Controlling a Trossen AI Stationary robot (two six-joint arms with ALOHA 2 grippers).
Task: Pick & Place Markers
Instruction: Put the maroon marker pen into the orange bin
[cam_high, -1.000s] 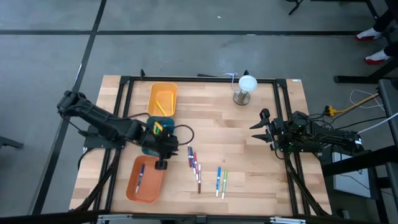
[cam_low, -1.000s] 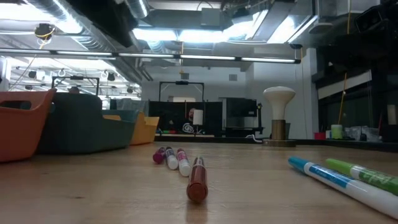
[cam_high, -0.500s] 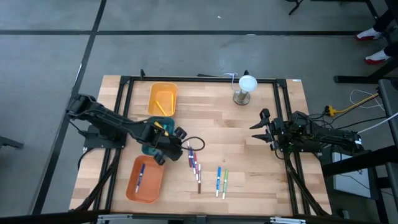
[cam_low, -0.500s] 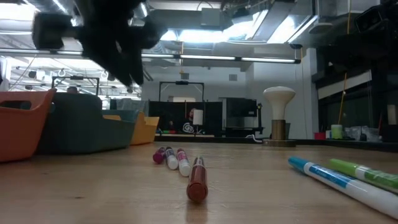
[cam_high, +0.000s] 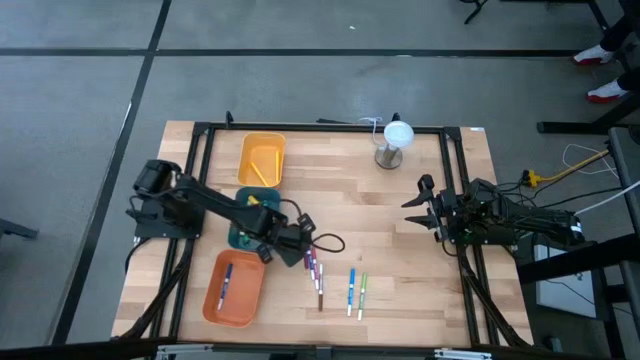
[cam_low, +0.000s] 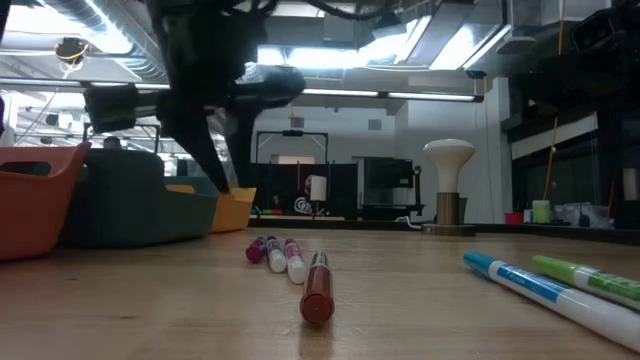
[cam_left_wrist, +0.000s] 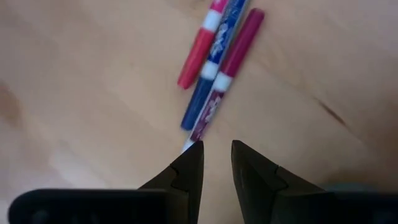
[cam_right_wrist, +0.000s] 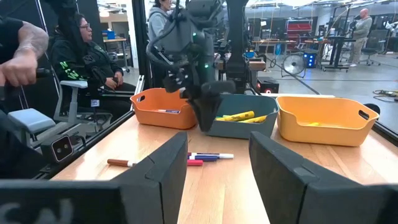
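Left hand (cam_left_wrist: 216, 163) open — just beside purple marker (cam_left_wrist: 227, 65).

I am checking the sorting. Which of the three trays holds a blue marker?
The orange tray, nearest the table's front edge, holds one blue marker. The teal tray and yellow tray contain only yellow markers.

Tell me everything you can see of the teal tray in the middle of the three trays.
The teal rounded plastic tray sits flat on the wooden table, between the yellow tray and the orange tray. Its walls flare slightly outward to a rolled rim. Yellow markers lie inside, poking above the rim in the right wrist view. From above, the left arm crosses over and hides much of it. Whether it touches the neighbouring trays cannot be told.
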